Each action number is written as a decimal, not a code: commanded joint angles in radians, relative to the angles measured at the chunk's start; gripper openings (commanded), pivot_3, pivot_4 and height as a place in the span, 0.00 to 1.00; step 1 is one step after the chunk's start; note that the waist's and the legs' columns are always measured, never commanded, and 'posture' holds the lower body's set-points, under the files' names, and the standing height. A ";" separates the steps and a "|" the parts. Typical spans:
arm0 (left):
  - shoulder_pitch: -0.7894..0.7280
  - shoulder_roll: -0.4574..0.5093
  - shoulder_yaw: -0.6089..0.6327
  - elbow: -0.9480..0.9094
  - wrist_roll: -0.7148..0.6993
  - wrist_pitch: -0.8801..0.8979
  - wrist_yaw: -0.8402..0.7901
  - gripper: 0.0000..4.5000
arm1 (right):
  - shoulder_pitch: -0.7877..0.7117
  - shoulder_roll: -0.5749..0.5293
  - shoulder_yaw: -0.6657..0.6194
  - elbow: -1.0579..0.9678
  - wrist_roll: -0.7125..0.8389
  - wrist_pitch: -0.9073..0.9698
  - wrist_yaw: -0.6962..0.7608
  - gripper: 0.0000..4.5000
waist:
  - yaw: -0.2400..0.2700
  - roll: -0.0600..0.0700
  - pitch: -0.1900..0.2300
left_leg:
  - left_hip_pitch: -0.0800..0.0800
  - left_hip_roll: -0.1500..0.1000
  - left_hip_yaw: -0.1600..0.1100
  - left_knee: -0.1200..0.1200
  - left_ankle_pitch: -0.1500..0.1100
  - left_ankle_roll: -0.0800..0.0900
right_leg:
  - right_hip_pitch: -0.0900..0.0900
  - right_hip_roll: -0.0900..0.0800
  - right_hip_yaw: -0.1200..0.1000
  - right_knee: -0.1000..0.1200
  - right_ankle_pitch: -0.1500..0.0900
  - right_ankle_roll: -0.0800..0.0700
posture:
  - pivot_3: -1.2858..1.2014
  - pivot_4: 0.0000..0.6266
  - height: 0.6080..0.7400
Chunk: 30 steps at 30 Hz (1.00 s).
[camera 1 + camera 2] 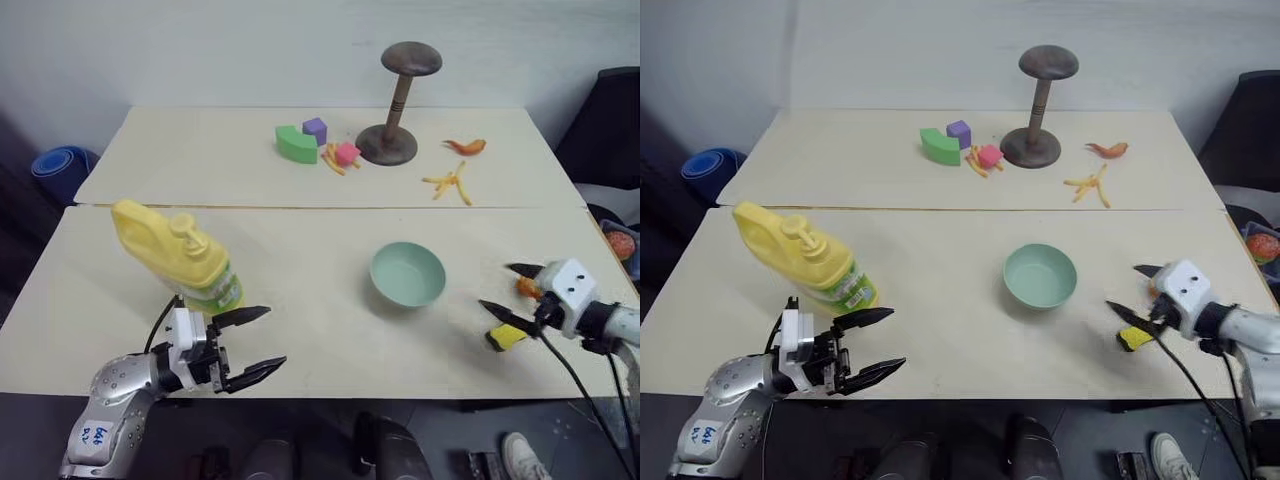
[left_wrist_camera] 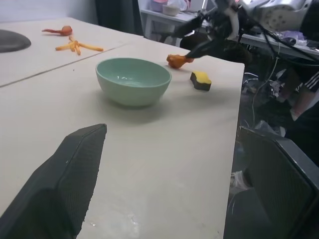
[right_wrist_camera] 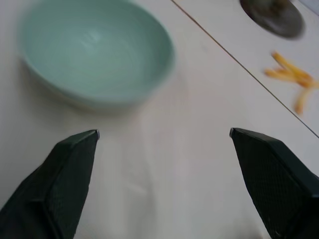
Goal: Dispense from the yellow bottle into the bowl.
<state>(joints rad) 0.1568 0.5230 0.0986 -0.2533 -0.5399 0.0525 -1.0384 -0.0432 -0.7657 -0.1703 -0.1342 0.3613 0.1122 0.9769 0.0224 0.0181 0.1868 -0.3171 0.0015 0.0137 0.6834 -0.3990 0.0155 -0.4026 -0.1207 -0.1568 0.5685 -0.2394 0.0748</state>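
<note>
On the bench [image 1: 300,340], upright yellow plastic pump bottle [image 1: 175,255] sits by my open, empty left claw [image 1: 247,343]; right claw [image 1: 512,290], wide and empty, flanks the mint-green bowl [image 1: 407,273].

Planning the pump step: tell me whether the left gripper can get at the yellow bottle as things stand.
Probably yes. The left gripper, open, sits just in front of the yellow bottle, with nothing between them. The bottle stands upright, but a clean grasp is uncertain.
</note>
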 commanded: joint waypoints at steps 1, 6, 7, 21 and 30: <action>0.005 -0.003 0.010 -0.002 0.013 -0.022 0.014 1.00 | 0.001 0.055 0.092 -0.125 -0.024 0.087 -0.079 0.99 | 0.005 0.000 0.000 | 0.000 0.000 0.000 0.000 0.000 0.000 | 0.000 0.000 0.000 0.000 0.000 0.000 | 0.52 0.24 1.00; 0.004 0.000 0.015 -0.012 0.025 -0.022 0.035 1.00 | -0.093 0.158 0.247 -0.075 -0.164 0.183 -0.219 0.99 | 0.004 -0.001 -0.001 | -0.002 -0.006 -0.002 0.001 0.000 0.002 | -0.007 -0.005 0.000 0.001 0.001 0.001 | 0.52 0.24 1.00; 0.003 0.000 0.015 -0.014 0.026 -0.021 0.039 1.00 | -0.109 0.173 0.256 -0.063 -0.174 0.204 -0.238 0.99 | 0.003 -0.001 -0.001 | -0.002 -0.006 -0.001 0.001 0.001 0.002 | -0.007 -0.005 0.000 0.001 0.001 0.001 | 0.52 0.24 1.00; 0.118 -0.012 0.110 -0.092 0.003 -0.028 0.132 1.00 | -0.250 0.254 0.353 0.084 -0.302 0.186 -0.287 0.17 | -0.003 -0.002 -0.001 | -0.002 -0.005 -0.001 0.001 0.001 0.003 | -0.007 -0.005 -0.001 0.005 0.001 0.001 | 0.52 0.24 1.00; 0.299 -0.111 0.369 -0.270 -0.323 0.092 0.337 0.84 | -0.362 0.184 0.395 0.037 -0.268 0.079 -0.048 0.00 | -0.011 -0.003 -0.001 | -0.002 -0.005 -0.001 0.001 0.001 0.003 | -0.008 -0.005 0.000 0.002 0.001 0.001 | 0.52 0.24 1.00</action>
<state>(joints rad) 0.4313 0.4183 0.3800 -0.4550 -0.7249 0.1164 -0.7424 -0.3563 -0.5518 0.2171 -0.0335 0.0628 0.2386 0.8451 0.0116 0.0153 0.1862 -0.3196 -0.0037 0.0129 0.6842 -0.3985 0.0189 -0.4102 -0.1260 -0.1573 0.5696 -0.2389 0.0754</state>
